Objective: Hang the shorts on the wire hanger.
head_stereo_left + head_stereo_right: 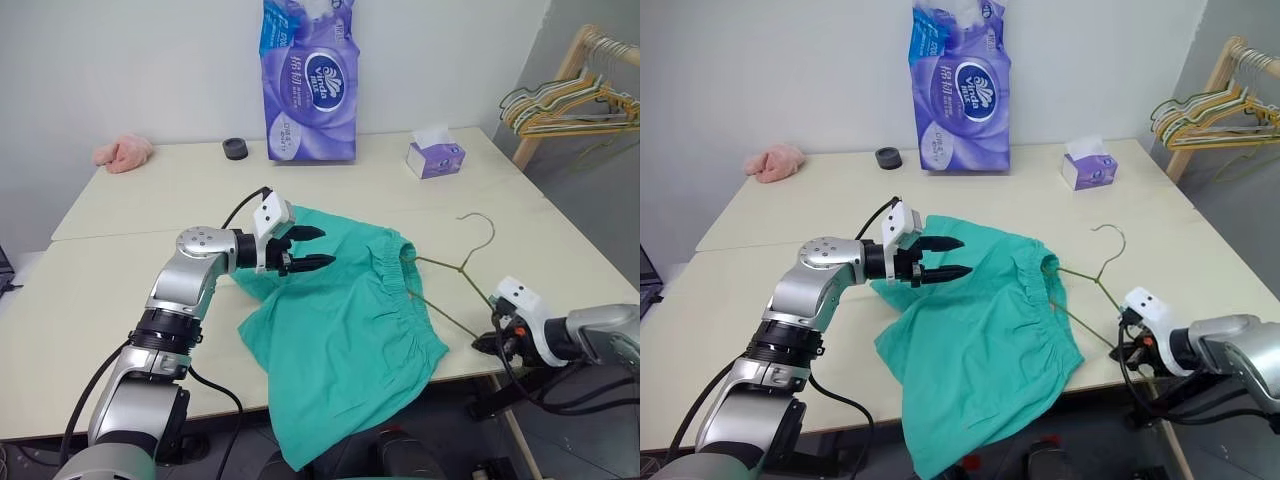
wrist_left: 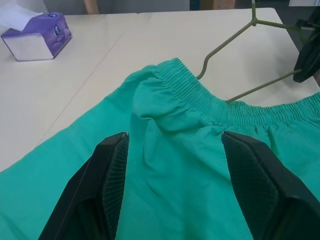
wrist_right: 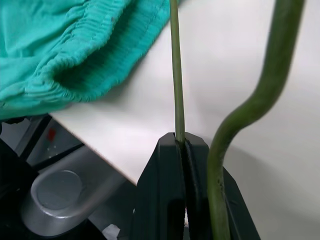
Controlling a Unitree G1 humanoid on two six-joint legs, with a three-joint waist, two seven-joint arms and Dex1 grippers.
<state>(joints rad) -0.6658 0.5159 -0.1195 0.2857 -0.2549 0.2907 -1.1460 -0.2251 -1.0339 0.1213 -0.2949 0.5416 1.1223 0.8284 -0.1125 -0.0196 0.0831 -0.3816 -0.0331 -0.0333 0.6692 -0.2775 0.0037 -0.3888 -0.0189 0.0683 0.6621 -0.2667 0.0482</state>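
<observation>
At the left of the head view our left hand (image 1: 312, 249) is hovering with its black fingers spread wide and holding nothing, its tips over the upper left part of the shorts (image 1: 345, 330). The shorts are lying in the centre of the frame, spread across the pale surface (image 1: 130, 290), with one leg drooping over the near edge at the bottom. We are judging them light, soft and floppy: they are going to sag and bunch wherever we lift them, so the gathered elastic waistband along their right side looks the best place to take hold, being thicker and less slippery. To the right, the wire hanger (image 1: 447, 270) is reaching with one end into the waistband, its hook curling toward the upper right. It looks thin, stiff and springy, liable to twist in a pinch. At the lower right our right hand (image 1: 488, 343) is clamped tight on the hanger's lower wire.

We are counting one pair of shorts, one wire hanger and two hands; also one pink cloth (image 1: 124, 153), one small black object (image 1: 236, 148), one purple paper pack (image 1: 308, 82), one tissue box (image 1: 435, 156), and a bunch of hangers (image 1: 565, 105) at the upper right.
</observation>
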